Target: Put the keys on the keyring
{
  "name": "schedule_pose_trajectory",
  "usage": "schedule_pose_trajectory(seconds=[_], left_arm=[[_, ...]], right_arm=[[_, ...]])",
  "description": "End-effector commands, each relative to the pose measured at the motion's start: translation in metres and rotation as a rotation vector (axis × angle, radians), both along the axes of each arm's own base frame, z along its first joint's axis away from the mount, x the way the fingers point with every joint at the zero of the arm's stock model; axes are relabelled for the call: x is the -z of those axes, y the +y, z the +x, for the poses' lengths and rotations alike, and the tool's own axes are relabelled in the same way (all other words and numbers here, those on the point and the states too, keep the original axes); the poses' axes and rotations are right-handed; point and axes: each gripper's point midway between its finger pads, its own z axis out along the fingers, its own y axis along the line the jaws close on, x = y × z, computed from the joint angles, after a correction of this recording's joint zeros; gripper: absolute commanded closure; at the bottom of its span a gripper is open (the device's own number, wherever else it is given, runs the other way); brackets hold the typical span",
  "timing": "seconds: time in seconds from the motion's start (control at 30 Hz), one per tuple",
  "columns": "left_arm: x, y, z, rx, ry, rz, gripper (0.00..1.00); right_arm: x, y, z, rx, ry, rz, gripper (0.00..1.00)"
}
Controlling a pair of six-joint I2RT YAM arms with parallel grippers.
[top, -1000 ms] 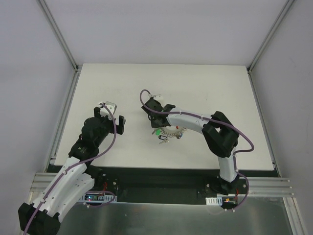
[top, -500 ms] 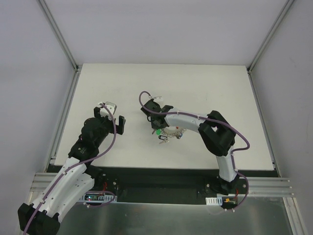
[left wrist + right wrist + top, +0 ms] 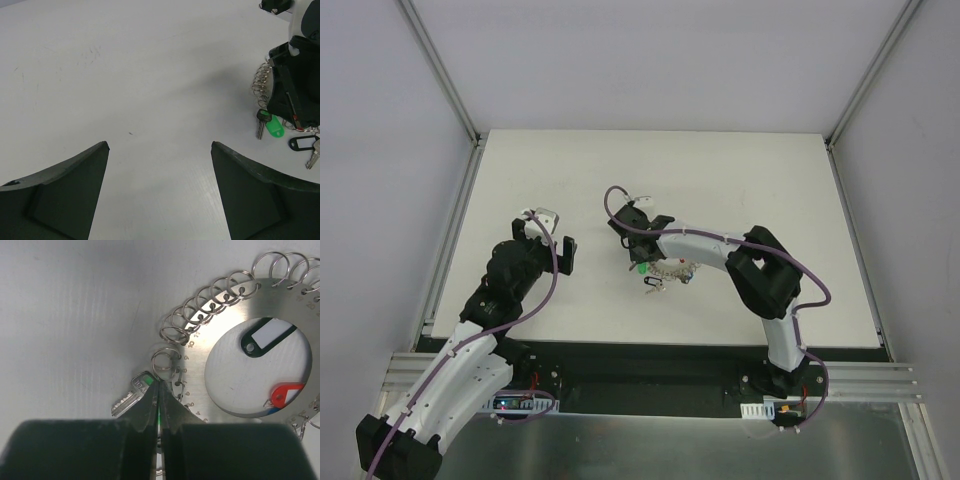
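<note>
The keyring (image 3: 280,297) is a wide numbered metal ring lying flat on the table, with several small split rings along its rim. My right gripper (image 3: 159,385) is shut above the green tag (image 3: 148,381) of a silver key (image 3: 125,401), right at the ring's left rim beside a split ring (image 3: 166,364). A sliver of blue (image 3: 274,410) shows under the red tag (image 3: 285,392) inside the ring's hole. In the top view the right gripper (image 3: 638,258) is over the keyring (image 3: 675,270). My left gripper (image 3: 159,145) is open and empty above bare table, left of the keyring.
A black tag (image 3: 267,336) lies inside the ring's hole above the red one. In the left wrist view the green-tagged key (image 3: 273,126) and a black tag (image 3: 302,143) lie below the right gripper. The white table (image 3: 750,180) has raised rails along its sides.
My right arm shifted slightly left and its elbow drew in, with the gripper now shut at the ring's rim. The left arm has not moved.
</note>
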Motion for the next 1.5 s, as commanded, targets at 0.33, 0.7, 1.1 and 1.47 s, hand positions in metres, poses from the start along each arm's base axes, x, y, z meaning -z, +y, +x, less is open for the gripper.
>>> schedule_pose_trajectory(seconds=[0.33, 0.7, 1.1, 1.47], left_arm=[[0.004, -0.056, -0.014, 0.351, -0.004, -0.01, 0.15], [0.01, -0.089, -0.014, 0.524, 0.069, -0.061, 0.15], [0.015, -0.083, -0.004, 0.388, 0.14, -0.151, 0.17], [-0.011, -0.009, -0.009, -0.045, 0.016, -0.221, 0.13]], right_arm=[[-0.077, 0.022, -0.024, -0.398, -0.007, 0.326, 0.99], [-0.108, 0.01, -0.055, -0.686, 0.034, 0.466, 0.99], [-0.105, -0.022, -0.057, -0.696, 0.049, 0.315, 0.89], [-0.053, 0.016, -0.072, -0.416, 0.05, 0.138, 0.44]])
